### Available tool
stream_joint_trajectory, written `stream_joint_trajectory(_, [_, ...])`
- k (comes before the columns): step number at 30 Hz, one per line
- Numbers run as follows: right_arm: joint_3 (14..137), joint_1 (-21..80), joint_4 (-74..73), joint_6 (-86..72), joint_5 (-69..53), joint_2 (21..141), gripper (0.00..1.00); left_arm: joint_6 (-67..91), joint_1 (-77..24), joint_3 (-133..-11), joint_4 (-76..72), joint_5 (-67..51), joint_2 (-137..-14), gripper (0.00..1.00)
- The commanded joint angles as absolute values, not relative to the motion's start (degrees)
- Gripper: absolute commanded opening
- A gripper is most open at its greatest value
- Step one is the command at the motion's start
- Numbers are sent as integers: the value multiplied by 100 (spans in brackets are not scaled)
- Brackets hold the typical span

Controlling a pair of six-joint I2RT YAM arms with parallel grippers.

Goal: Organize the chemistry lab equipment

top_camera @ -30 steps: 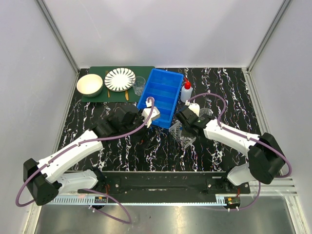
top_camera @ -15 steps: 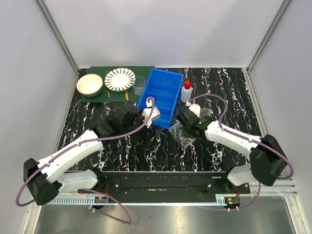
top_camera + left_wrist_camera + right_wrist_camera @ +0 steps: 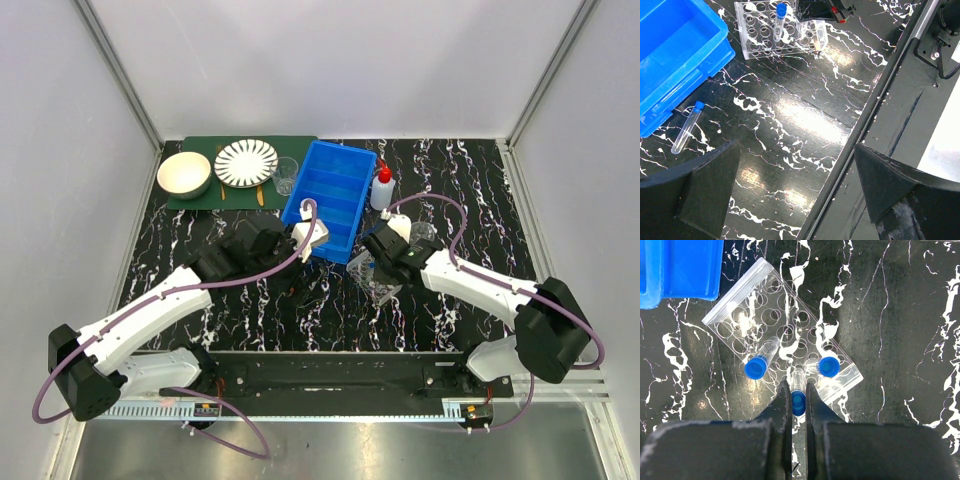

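Note:
The clear plastic tube rack (image 3: pixel 771 320) lies on the black marbled table, in front of the blue bin; it also shows in the top view (image 3: pixel 376 282). Two blue-capped tubes (image 3: pixel 756 368) (image 3: pixel 828 366) stand in it. My right gripper (image 3: pixel 798 390) is shut on a third blue-capped tube (image 3: pixel 798 403), held upright over the rack's near edge. My left gripper (image 3: pixel 285 255) is open and empty, above the table left of the rack. A loose blue-capped tube (image 3: pixel 686 127) lies by the bin's corner. The white red-nozzled squeeze bottle (image 3: pixel 381 188) stands right of the bin.
The blue compartmented bin (image 3: pixel 330 200) sits at the middle back. A green mat at the back left holds a cream bowl (image 3: pixel 184 174), a striped plate (image 3: pixel 246 162) and a small clear beaker (image 3: pixel 285 176). A small clear item (image 3: pixel 422 232) sits behind the right arm.
My right arm has shifted very slightly over the rack with the tube. The left arm has not moved.

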State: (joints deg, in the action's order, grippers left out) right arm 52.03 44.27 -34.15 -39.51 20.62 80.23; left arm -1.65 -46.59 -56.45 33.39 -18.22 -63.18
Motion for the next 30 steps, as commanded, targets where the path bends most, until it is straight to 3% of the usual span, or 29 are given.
stream_joint_trajectory(1, [5168, 4517, -3410, -4025, 2425, 7866, 0, -211, -4693, -5757, 3208, -1907, -6346, 99])
stream_joint_trajectory(15, [5124, 4553, -3322, -3982, 2584, 7954, 1, -220, -4693, -5757, 3217, -1916, -6372, 99])
stream_joint_trajectory(16, [5133, 4553, -3322, -3990, 2575, 7954, 5, -220, -4693, -5748, 3217, -1925, -6381, 99])
stream_joint_trajectory(17, [5133, 4553, -3322, -3982, 2584, 7945, 18, -220, -4693, -5757, 3199, -1916, -6381, 99])
stream_joint_trajectory(23, [5185, 4570, -3357, -3964, 2558, 7910, 50, -228, -4693, -5748, 3208, -1925, -6398, 99])
stream_joint_trajectory(30, [5431, 4632, -3647, -3929, 2593, 7779, 57, -229, -4693, -5766, 3226, -1925, -6416, 99])
